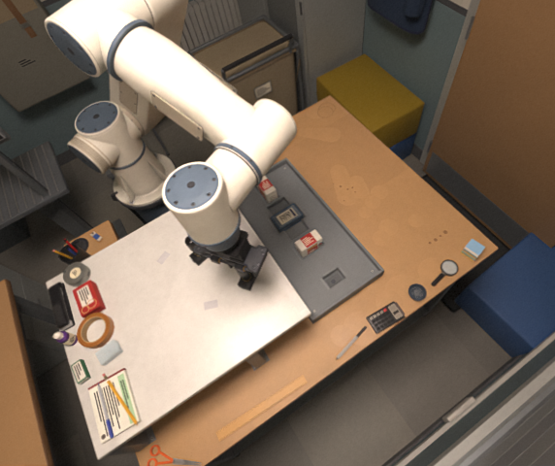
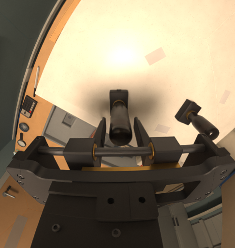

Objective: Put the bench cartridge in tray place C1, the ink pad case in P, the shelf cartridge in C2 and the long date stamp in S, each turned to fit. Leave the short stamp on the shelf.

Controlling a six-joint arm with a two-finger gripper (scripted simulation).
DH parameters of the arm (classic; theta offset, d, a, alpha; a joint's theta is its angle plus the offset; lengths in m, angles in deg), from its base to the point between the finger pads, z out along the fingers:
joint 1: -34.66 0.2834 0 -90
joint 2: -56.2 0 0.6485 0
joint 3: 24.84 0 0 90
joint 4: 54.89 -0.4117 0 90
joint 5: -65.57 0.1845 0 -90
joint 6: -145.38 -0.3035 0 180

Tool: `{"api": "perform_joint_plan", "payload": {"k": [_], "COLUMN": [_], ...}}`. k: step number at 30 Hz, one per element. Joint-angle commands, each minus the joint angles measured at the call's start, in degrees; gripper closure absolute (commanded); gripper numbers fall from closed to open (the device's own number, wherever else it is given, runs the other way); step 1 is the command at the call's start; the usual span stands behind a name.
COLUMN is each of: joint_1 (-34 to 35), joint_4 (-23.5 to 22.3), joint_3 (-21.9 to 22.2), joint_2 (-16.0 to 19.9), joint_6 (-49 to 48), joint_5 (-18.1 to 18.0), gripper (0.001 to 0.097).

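My gripper (image 2: 120, 126) hangs over the right part of the white shelf (image 1: 167, 321), close to the grey tray (image 1: 313, 241). A dark stamp (image 2: 119, 116) with a rounded black handle and a square base stands between its fingers, base down over the shelf. A second dark stamp (image 2: 196, 116) stands tilted on the shelf just to the right in the wrist camera. In the tray sit a red-and-white cartridge (image 1: 268, 188) at the far end, the dark ink pad case (image 1: 286, 216) in the middle and another red-and-white cartridge (image 1: 308, 242) below it; a small recess (image 1: 334, 277) is empty. The gripper is open.
A red box (image 1: 88, 298), tape rolls (image 1: 95, 329), a small green box (image 1: 80, 371) and a notepad (image 1: 113, 404) line the shelf's left edge. On the wooden bench lie a calculator (image 1: 385, 316), a pen (image 1: 350, 342), a magnifier (image 1: 446, 271) and sticky notes (image 1: 473, 249).
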Motion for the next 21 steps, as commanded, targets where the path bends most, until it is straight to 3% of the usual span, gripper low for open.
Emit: {"api": "perform_joint_plan", "payload": {"k": [1,21], "joint_1": [0.0,0.0], "joint_4": [0.01,0.0], "joint_3": [-0.04,1.63], "joint_2": [-0.07,0.84], "joint_6": [0.0,0.0], "joint_5": [0.01,2.51], "gripper": [0.0526,0.0526]}}
